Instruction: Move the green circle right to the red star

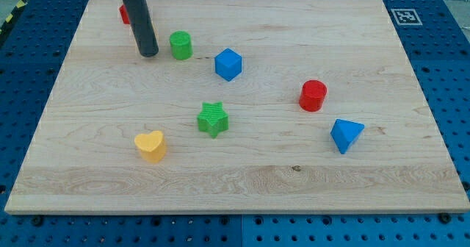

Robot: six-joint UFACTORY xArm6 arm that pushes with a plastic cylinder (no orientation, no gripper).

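My tip, a plain rod tool with nothing to clench, rests just left of the green circle near the tabletop top-left corner. A red block, shape unclear, shows partly behind the rod at the top edge

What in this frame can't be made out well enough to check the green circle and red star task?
- The red block at the view's top left: my rod covers most of it, so its shape, star or otherwise, cannot be told.
- Contact between my tip and the green circle: the tip sits just to its left, a narrow gap seems to show, but touching cannot be ruled out.
- The rod's upper end: cut off by the top edge.
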